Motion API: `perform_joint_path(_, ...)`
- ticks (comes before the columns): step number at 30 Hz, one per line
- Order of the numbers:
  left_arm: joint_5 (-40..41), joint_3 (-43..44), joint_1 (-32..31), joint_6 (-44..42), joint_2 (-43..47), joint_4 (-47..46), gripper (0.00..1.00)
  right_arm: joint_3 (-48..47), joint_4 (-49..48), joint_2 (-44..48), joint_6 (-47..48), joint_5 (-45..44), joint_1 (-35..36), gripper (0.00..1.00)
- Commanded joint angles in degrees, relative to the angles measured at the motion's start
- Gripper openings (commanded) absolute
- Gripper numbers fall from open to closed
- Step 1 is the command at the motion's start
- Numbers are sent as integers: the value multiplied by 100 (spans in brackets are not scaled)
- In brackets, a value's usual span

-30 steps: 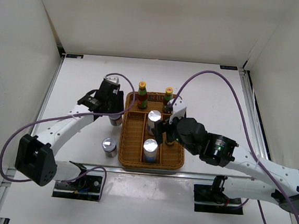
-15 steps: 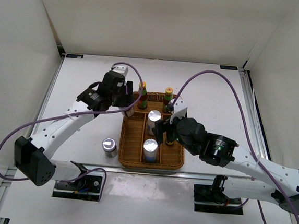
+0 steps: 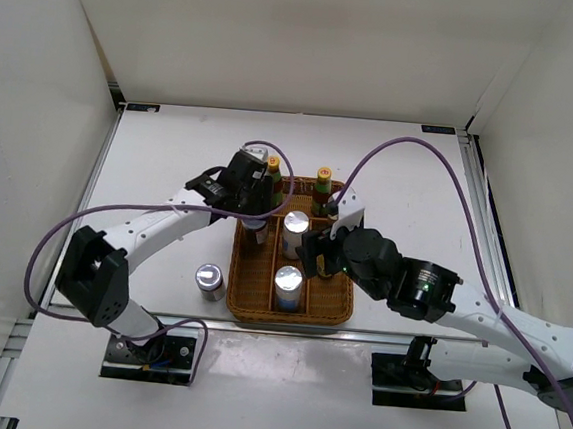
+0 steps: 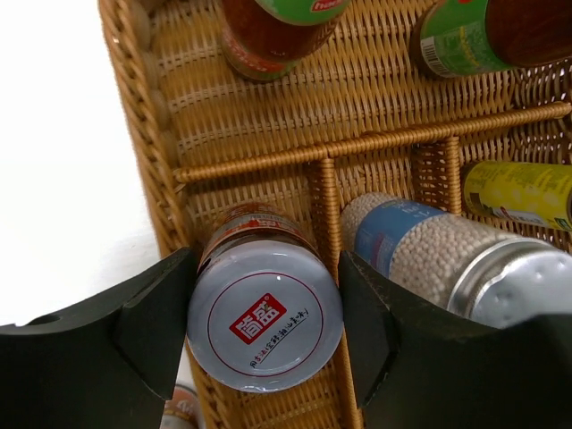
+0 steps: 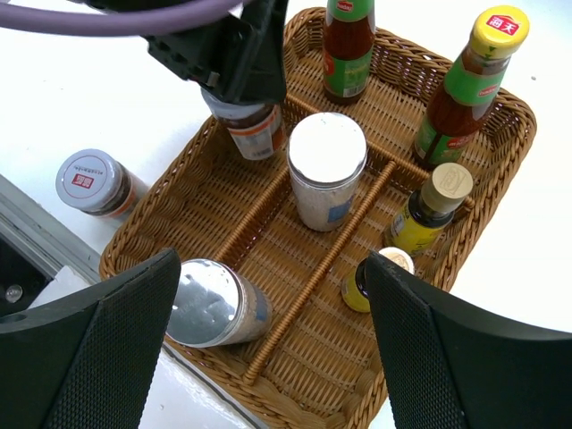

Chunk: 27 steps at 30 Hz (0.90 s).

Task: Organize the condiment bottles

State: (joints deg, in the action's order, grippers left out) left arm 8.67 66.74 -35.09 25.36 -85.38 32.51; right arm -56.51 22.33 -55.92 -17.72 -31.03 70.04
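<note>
White table [image 3: 160, 163] boxed by plain white walls [image 3: 281, 43], metal rails [image 3: 482, 212] along its edges.

Four bottles [image 5: 326, 170] and two canisters occupy the tray [image 5: 402, 67], one jar [image 4: 264, 313] gripped, another jar [image 5: 89, 183] outside.

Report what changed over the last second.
The left gripper, shut on a jar, swung right and carried it from beside the tray to over its left compartment. Whether the jar rests on the wicker is unclear. The open right gripper barely moved. The tray, the jars already in it and the jar on the table stayed put.
</note>
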Motion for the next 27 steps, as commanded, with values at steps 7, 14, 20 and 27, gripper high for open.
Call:
perform_joint_path(7,-199,32,-33,91,-207,-562,72,0,-44,125,-83,-185,10,87)
perform_joint_path(14,-7,408,-33,-294,442,-213,100,52,-44,125,-83,-185,10,88)
perform_joint_path(20,557,0,-33,-139,1523,377,100,113,-105,125,-30,-185,10,88)
perform_joint_path(27,277,-1092,-33,846,2921,1247,100,228,-264,64,-136,-80,10,91)
